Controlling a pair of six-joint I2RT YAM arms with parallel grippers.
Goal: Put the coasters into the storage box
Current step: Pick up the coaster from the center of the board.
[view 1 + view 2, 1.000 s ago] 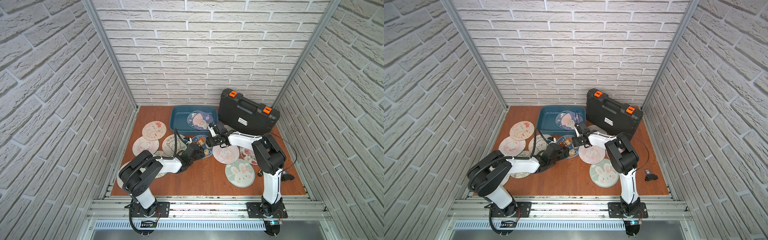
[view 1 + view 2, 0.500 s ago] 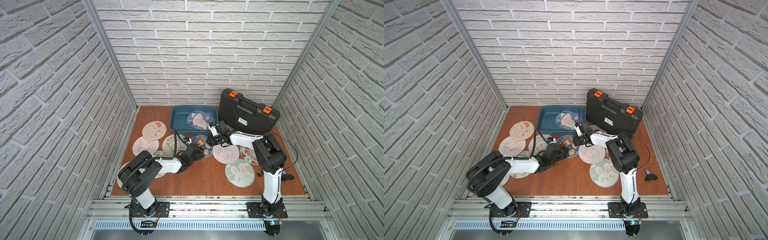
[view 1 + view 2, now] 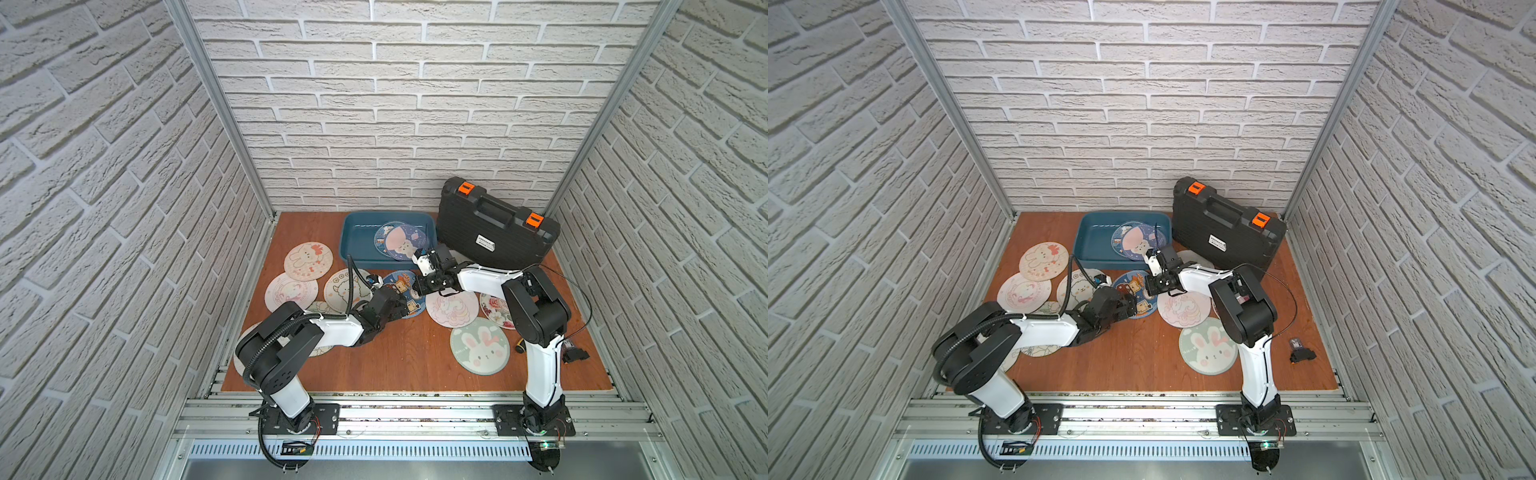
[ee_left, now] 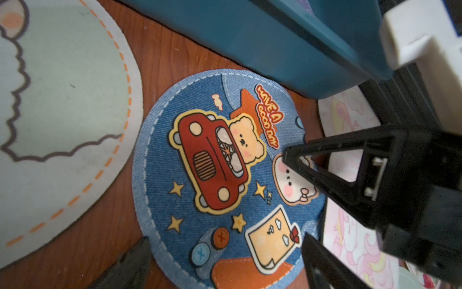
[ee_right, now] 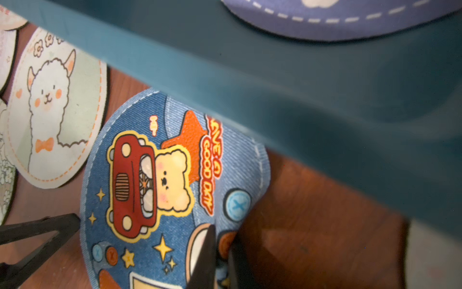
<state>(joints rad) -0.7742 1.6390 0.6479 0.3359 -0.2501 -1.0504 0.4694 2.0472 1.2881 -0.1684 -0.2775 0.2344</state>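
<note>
Nearest the front edge of the wooden tabletop (image 3: 395,365) lies a green rabbit coaster (image 3: 480,351), flat and apart from both arms. Just beyond it a pink unicorn coaster (image 3: 453,307) lies flat, with a floral coaster (image 3: 494,309) partly hidden behind the right arm. At the middle, the left tool (image 4: 225,237) is spread wide, its two fingers standing to either side of the near part of the blue coaster (image 3: 401,284), the one with the red car and bear print; whether they touch it cannot be told. The right tool (image 5: 222,250) is pressed together on the rim of that same blue coaster, pinching it from the side opposite the alpaca coaster (image 3: 343,289). Further left lie more pale coasters, among them a cream rabbit coaster (image 3: 308,259). Behind the blue coaster stands the storage box (image 3: 347,245), holding two overlapping coasters (image 3: 401,243) at its right end. A black case (image 3: 494,224) sits just beside the box, against the far wall.
</note>
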